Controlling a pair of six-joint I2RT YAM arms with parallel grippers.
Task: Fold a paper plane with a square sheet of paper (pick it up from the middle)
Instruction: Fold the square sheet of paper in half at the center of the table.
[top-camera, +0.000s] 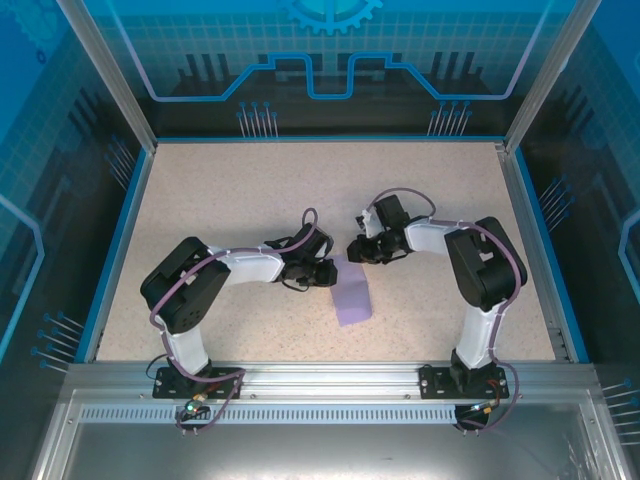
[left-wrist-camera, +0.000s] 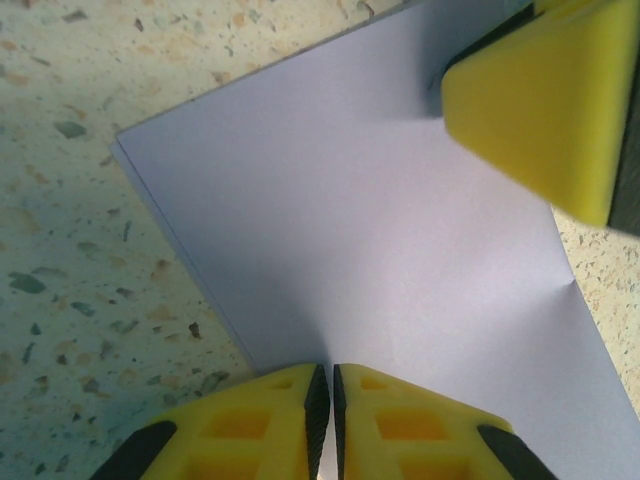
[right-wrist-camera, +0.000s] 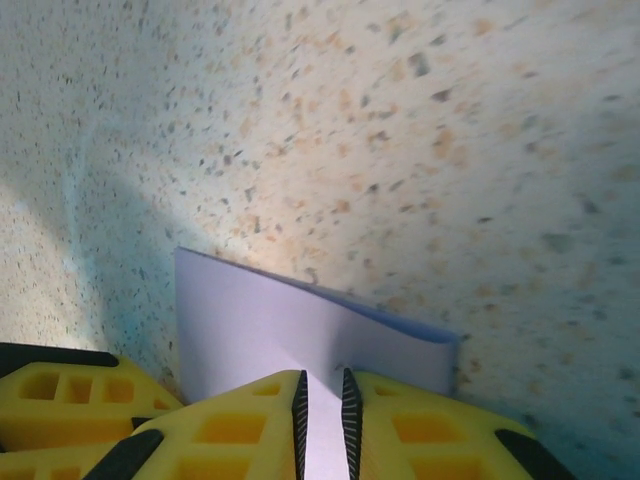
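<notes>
Early fold stage: sheet of paper (top-camera: 352, 292) looks doubled over once, no plane shape yet.
Left gripper (left-wrist-camera: 325, 388) is clenched on the sheet's near edge, with paper spreading ahead of its tips. Right gripper (right-wrist-camera: 323, 392) pinches the same sheet from the opposite side, close to the left tool. A layered edge runs left of the left tips, and a folded corner lies ahead-right of the right tips. Nose and wing folds are judged undone. Bare table (top-camera: 200, 200) lies around both tools, walls well apart.
</notes>
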